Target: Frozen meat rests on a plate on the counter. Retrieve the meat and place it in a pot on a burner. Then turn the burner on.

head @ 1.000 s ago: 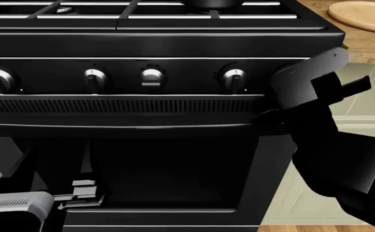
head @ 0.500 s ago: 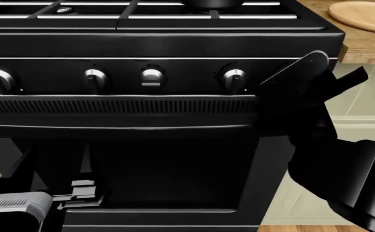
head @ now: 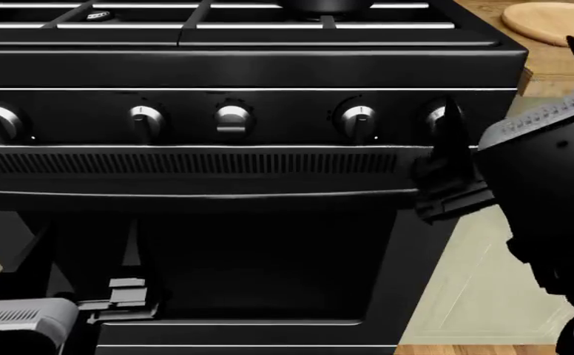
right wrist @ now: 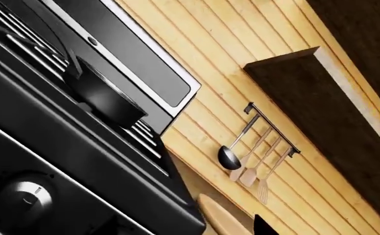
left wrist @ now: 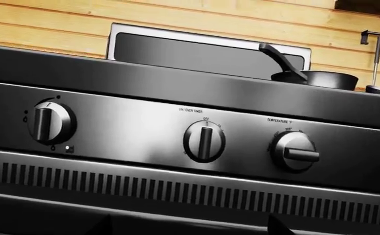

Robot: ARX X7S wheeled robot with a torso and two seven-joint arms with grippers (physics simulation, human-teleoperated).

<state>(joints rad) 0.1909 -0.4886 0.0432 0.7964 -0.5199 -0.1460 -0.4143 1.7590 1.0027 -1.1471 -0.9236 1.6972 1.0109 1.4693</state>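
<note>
1. Black stove (head: 248, 70) across the whole near scene, front panel facing out, grates on top at the far edge.
2. Right arm (head: 549, 192) close against the stove's right end; right jaws by the rightmost knob (head: 358, 118), but cannot tell whether spread or closed.
3. Wood tabletop (head: 541, 68) just right of the stove, carrying the plate (head: 549, 22) at the far right, only partly in view.
4. Left arm (head: 30, 314) low at the near left, in front of the oven door; left jaws apparently spread, with nothing between them.
5. Pot (left wrist: 314, 79) on a far burner toward the stove's right side, long handle angled up and to the left. Probably stiff and steady on the grate, with no need to lift it; burner itself hidden beneath.
6. No meat visible in any view: presumably on the hidden part of the plate or down inside the pot, cannot tell which.
7. If on the plate, likely very light, rigid while frozen, and slick. Pinch across the middle of the curve from above, gently, to avoid squirting it sideways or scraping the flat wood.
</note>
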